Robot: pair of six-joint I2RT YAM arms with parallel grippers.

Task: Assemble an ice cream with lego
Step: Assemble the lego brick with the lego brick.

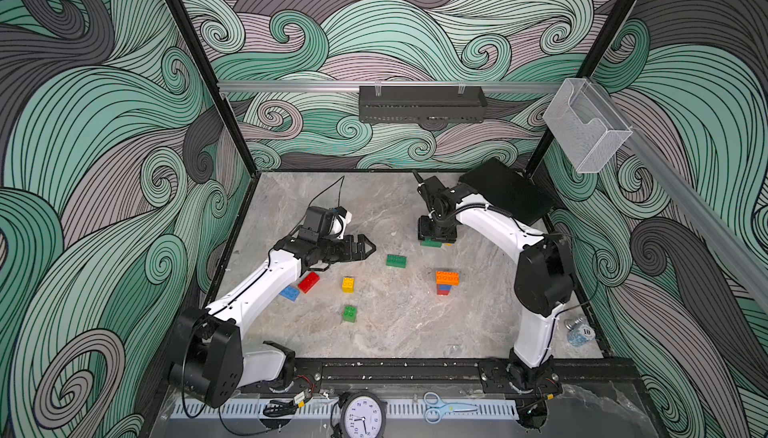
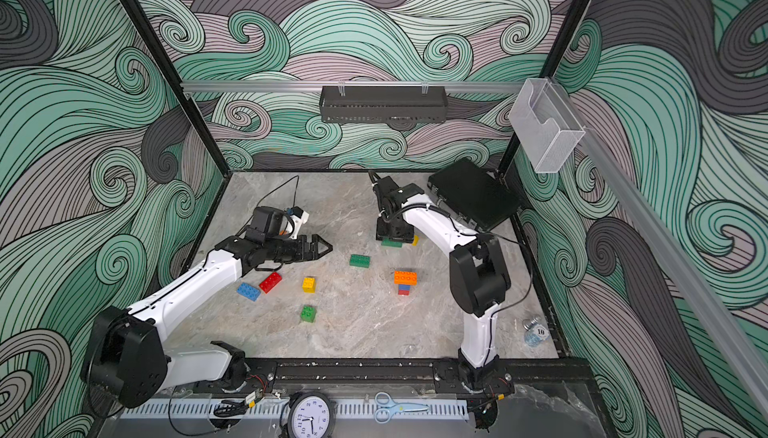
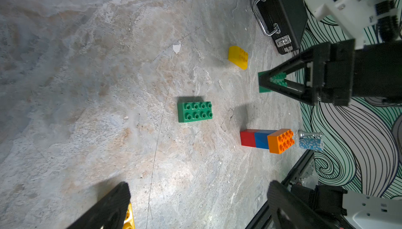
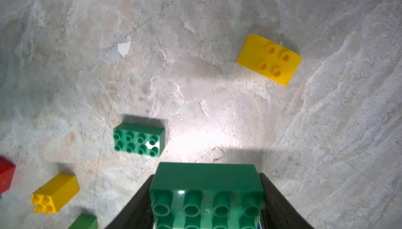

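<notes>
My right gripper (image 1: 434,240) points down at the back of the table, shut on a green oblong lego brick (image 4: 206,195) held well above the surface, black fingers (image 4: 139,204) pressed on both short ends. A yellow round-topped brick (image 4: 269,59) lies just beyond it. A stack of red, blue and orange bricks (image 1: 446,282) stands in front of it. Loose on the table lie a second green oblong brick (image 1: 396,261), a yellow square brick (image 1: 348,284), a green square brick (image 1: 350,314), a red brick (image 1: 308,282) and a blue brick (image 1: 289,293). My left gripper (image 1: 365,248) hovers open and empty left of centre.
A black case (image 1: 507,194) lies at the back right corner. A stack of poker chips (image 1: 579,334) sits by the right arm's base. A clock (image 1: 362,417) and scissors (image 1: 446,409) rest on the front ledge. A black shelf (image 1: 422,103) hangs on the back wall.
</notes>
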